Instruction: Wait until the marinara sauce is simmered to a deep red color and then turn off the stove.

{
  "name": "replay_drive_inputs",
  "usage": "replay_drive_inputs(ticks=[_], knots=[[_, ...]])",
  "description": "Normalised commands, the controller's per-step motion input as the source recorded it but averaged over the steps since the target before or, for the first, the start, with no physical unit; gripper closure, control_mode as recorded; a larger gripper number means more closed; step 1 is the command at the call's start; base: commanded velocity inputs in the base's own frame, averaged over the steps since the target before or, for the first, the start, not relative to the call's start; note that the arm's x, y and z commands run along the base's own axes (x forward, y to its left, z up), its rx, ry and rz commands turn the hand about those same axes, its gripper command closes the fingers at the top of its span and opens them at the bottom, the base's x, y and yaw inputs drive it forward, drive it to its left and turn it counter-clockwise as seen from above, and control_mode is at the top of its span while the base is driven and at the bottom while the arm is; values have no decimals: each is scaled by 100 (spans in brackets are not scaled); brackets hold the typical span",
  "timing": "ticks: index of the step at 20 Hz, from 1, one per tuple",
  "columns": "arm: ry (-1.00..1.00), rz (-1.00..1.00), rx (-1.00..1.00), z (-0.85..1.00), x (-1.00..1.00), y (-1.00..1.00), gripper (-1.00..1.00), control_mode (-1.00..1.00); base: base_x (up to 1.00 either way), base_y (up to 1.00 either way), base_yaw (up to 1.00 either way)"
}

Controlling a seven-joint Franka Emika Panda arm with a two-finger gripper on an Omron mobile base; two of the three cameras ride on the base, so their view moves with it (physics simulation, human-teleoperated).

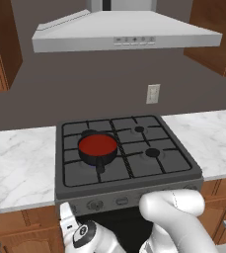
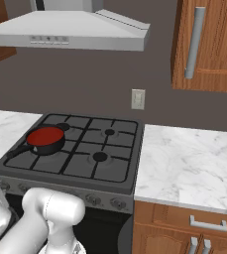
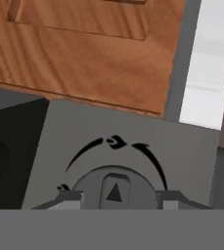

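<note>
Grey range hood (image 1: 127, 33), dark grey wall (image 1: 85, 94) with outlet (image 1: 153, 93), white marble counters (image 2: 189, 158), wooden cabinets (image 2: 209, 44), drawer handles (image 2: 207, 223).

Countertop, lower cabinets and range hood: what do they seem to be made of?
Countertop: polished marble by its look, white with grey veins.
Lower cabinets: varnished wood, reddish-brown grain, pale metal-looking handles.
Range hood: plain light grey, probably painted or brushed metal; the rendering leaves it open.

Knob (image 3: 114, 191) lower half cut off; tool (image 3: 116, 199) fingertips barely visible.

White arm bent low and forward, claw (image 3: 114, 199) with fingertips wide apart, one each side.
</note>
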Motion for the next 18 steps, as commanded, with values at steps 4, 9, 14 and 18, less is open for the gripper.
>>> replay_drive_inputs(ticks=[4, 9, 14, 18], knots=[[0, 0, 26, 0, 13, -26, 100, -100, 0, 0, 0], [0, 0, 28, 0, 5, -31, 100, -100, 0, 0, 0], [0, -1, 27, 0, 10, -24, 100, -100, 0, 0, 0], [0, -2, 25, 0, 10, -18, 100, -100, 0, 0, 0]])
